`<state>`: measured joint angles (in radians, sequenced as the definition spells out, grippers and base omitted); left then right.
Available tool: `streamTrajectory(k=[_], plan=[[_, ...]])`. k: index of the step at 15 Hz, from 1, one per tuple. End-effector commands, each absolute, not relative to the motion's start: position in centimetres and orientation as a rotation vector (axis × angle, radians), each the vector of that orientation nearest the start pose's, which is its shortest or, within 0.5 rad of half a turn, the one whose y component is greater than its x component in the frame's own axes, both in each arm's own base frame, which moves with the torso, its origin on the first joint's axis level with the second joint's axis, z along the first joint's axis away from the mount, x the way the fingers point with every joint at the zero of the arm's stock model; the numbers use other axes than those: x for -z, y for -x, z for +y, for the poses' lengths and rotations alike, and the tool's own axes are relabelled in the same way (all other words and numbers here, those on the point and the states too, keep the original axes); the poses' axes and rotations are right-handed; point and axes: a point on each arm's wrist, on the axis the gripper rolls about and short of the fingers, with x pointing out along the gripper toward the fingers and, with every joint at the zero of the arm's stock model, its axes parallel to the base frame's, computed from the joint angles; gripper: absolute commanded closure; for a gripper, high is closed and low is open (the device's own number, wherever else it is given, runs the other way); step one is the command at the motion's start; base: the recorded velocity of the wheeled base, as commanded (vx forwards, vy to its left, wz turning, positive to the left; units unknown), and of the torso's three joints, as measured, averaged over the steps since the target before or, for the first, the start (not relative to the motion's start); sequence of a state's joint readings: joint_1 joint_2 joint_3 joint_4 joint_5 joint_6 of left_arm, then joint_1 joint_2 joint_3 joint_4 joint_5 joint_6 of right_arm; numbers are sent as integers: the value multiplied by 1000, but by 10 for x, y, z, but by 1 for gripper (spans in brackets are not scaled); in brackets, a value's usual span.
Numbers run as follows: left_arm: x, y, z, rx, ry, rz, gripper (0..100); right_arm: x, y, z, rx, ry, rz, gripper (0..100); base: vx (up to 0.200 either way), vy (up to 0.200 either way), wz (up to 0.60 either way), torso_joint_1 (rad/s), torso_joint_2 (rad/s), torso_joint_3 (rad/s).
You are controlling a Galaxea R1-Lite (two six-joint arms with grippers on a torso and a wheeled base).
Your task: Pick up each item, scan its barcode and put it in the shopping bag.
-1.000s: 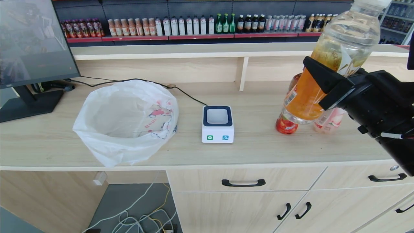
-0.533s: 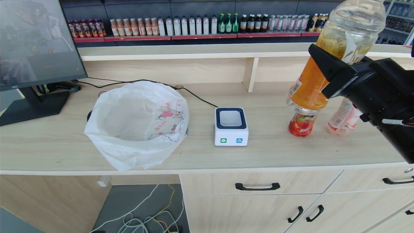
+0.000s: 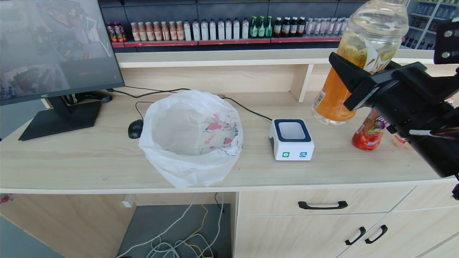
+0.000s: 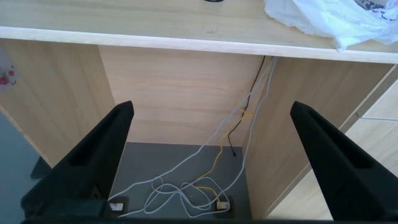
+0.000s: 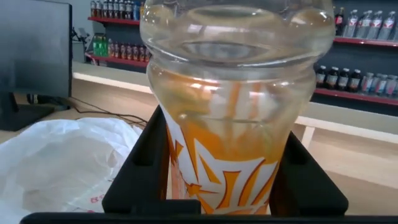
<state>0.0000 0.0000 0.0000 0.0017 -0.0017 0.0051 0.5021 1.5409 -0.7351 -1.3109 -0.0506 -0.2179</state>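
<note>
My right gripper (image 3: pixel 360 77) is shut on a large bottle of orange drink (image 3: pixel 340 89), held tilted above the counter, to the right of the white barcode scanner (image 3: pixel 291 139). In the right wrist view the bottle (image 5: pixel 230 124) sits between the black fingers (image 5: pixel 140 168). The white shopping bag (image 3: pixel 192 136) stands open left of the scanner. A small red bottle (image 3: pixel 367 132) and a pink one (image 3: pixel 398 139), partly hidden by my arm, stand on the counter at the right. My left gripper (image 4: pixel 211 168) hangs open in front of the counter's front edge, to the left of the bag.
A monitor (image 3: pixel 53 46) stands at the back left with a black mouse (image 3: pixel 135 129) beside the bag. A cable runs behind the bag to the scanner. A raised wooden shelf (image 3: pixel 222 57) backs the counter. Drawers with black handles (image 3: pixel 322 205) lie below, loose cables (image 4: pixel 199 180) under the counter.
The head camera has turned left, so the whole picture shifted right. Relative to the counter, the held orange bottle has moved left, away from the red bottle and nearer the scanner.
</note>
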Motion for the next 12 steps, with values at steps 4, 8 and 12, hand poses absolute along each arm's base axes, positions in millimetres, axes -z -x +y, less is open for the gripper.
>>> streamTrajectory(k=[4,8,12], plan=[[-75,23,0,3,-9,2,0,-264,-238,127,-430,203,-533,100,0,0,0,0,0,0],[-75,23,0,3,-8,2,0,-258,-261,130,-413,318,-570,100,0,0,0,0,0,0],[-75,23,0,2,-8,3,0,-244,-292,144,-519,464,-608,100,0,0,0,0,0,0]])
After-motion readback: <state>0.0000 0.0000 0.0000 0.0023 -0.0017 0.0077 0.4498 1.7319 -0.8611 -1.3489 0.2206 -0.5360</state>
